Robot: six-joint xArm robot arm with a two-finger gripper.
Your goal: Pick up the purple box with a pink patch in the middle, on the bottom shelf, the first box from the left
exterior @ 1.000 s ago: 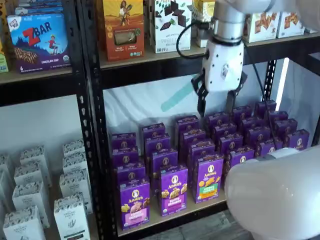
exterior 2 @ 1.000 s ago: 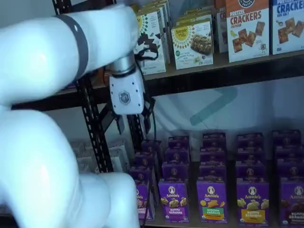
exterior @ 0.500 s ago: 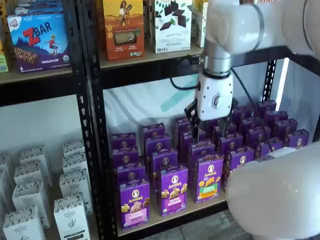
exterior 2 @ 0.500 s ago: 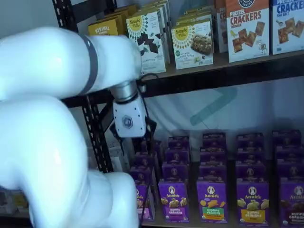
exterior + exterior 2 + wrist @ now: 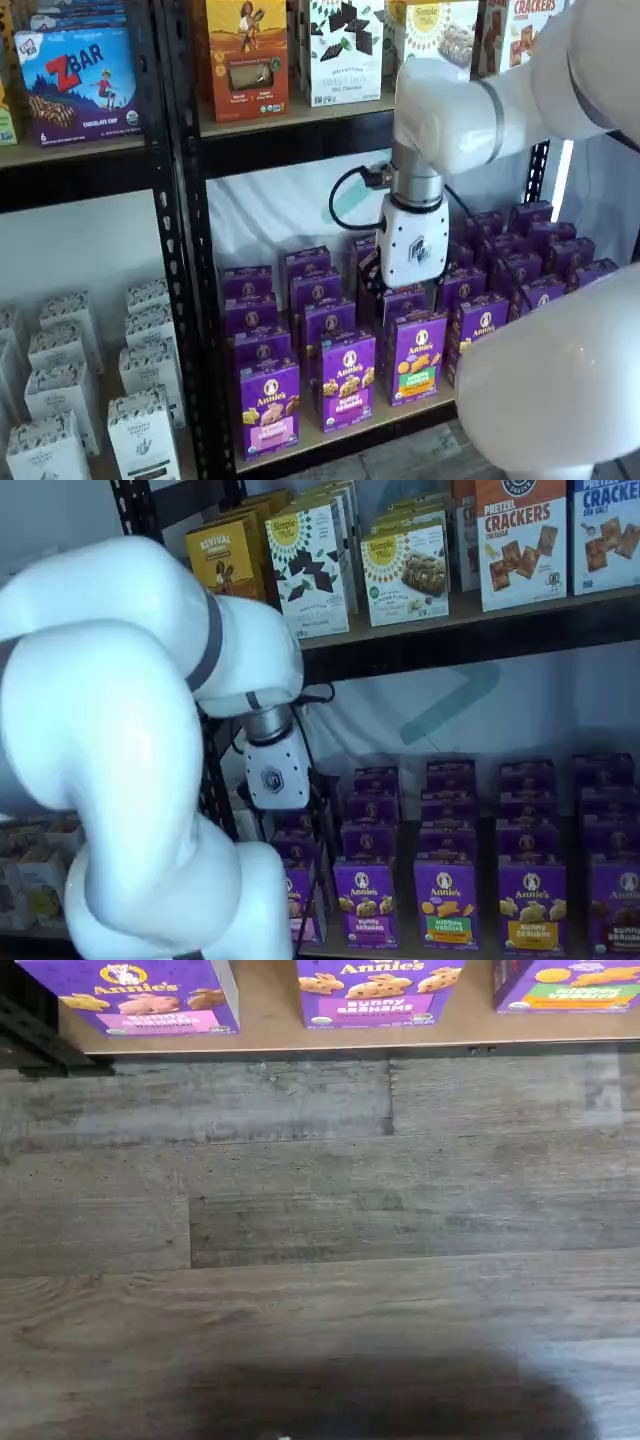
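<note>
Gripper (image 5: 400, 292) hangs low in front of the purple rows on the bottom shelf (image 5: 340, 432), w/ its white body over the 2nd–3rd row of cartons in a shelf view; in both shelf views we see the white body plainly, but the black fingers are lost against the boxes, so we can't tell if they're parted or closed. Nothing visibly held.

The purple box (image 5: 268, 407) w/ the pale pink patch stands upright at the front of the leftmost column, next to the black upright (image 5: 190, 300), apart from the gripper, which sits up and to the right of it. Beside it, the same carton w/ a darker magenta patch (image 5: 348, 379), then one w/ a green patch (image 5: 418, 357). In a shelf view the purple box (image 5: 302, 902) is mostly hidden behind the white arm (image 5: 130, 740).

Wrist view shows us grey wood-plank floor (image 5: 320, 1240) and the tan shelf edge, w/ the lower part of the pink-patch box (image 5: 135, 995) standing on it, plus the magenta and green ones further along.
</note>
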